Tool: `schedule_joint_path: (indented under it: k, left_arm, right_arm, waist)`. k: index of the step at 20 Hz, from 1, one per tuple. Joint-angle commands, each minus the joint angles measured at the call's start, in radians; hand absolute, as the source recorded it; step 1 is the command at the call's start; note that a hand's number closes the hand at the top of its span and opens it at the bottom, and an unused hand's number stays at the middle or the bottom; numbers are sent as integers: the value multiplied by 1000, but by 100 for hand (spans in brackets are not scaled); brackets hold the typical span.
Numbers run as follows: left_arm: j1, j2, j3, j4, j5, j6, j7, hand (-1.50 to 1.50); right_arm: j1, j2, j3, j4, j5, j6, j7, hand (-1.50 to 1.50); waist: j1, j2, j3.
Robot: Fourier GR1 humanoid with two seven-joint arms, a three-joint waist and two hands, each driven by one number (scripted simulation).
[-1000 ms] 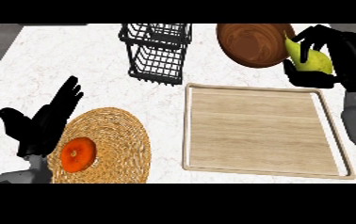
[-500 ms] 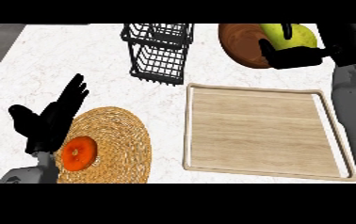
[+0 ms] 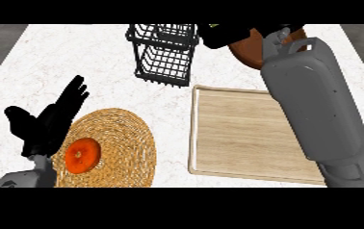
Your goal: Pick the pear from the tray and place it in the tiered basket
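Observation:
My right forearm (image 3: pixel 313 103) reaches across the wooden tray (image 3: pixel 241 136) to the counter's far edge. Its black right hand (image 3: pixel 231 35) is curled just right of the top tier of the black wire tiered basket (image 3: pixel 165 52). The fingers hide the pear almost wholly; only a yellow-green sliver (image 3: pixel 214 27) shows at the hand's upper left. The tray holds nothing. My left hand (image 3: pixel 46 122) rests open at the left, fingers up, beside a woven mat.
A round woven mat (image 3: pixel 121 136) with an orange (image 3: pixel 82 155) on it lies at the lower left. A brown bowl (image 3: pixel 245 55) sits behind the tray, partly covered by my right arm. White marble counter lies between the mat, basket and tray.
My right hand has carried the pear left from above the brown bowl to the basket's top right corner, and the forearm now covers the tray's right side. The left hand barely shifted.

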Motion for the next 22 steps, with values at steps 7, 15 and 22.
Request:
schedule_joint_path:
  k: [7,15,22]
  left_arm:
    - [4,2,20,23,-7,-19,-19,0]
    - [-22,-43,7,56,-35,17,-32,0]
    - [-45,-48,-17,-50,-46,35,53,0]
  right_arm:
    - [-190,143,-21,241,67,-31,66,150]
    - [-264,191,-63,520,112,-126,-25,150]
    - [-329,203,-58,759,148,-306,-124,150]
  waist:
    - [-6,0,0]
    - [-2,3,0]
    - [19,9,1]
